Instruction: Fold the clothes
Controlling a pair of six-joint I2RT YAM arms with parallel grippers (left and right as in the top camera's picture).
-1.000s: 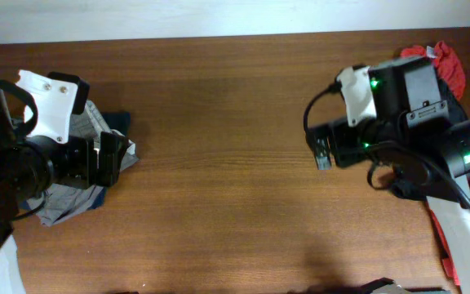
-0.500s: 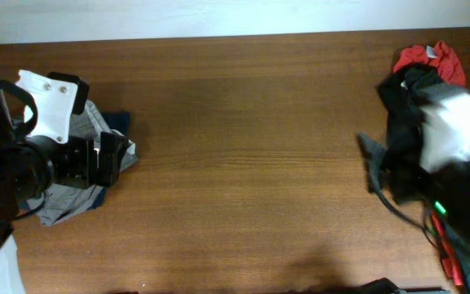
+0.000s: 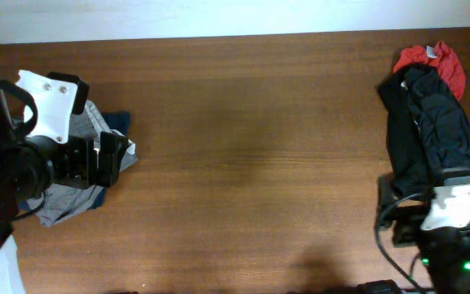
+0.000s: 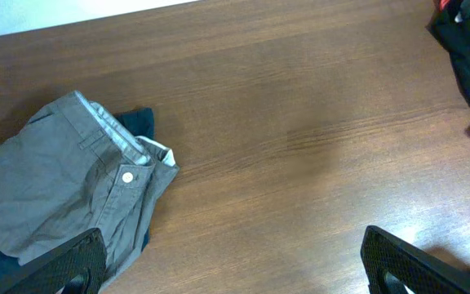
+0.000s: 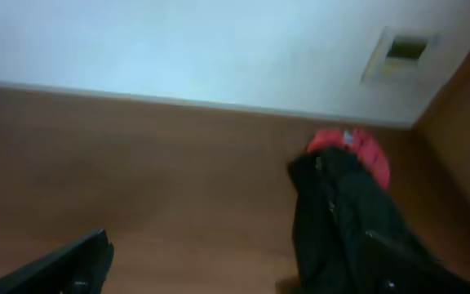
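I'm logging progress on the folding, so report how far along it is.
Done: little that shows. The grey shorts lie rumpled on a dark blue garment, waistband gaping, not neatly folded. In hand: nothing; the left gripper hovers near them with jaws open and empty, and the right gripper is open near the black clothes. Left: grasp the shorts, spread them on the table, fold them.

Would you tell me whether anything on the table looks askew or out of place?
The grey shorts lie rumpled at the left, waistband open, partly over a navy garment. A black garment and red garment sit heaped at the right. Nothing looks damaged.
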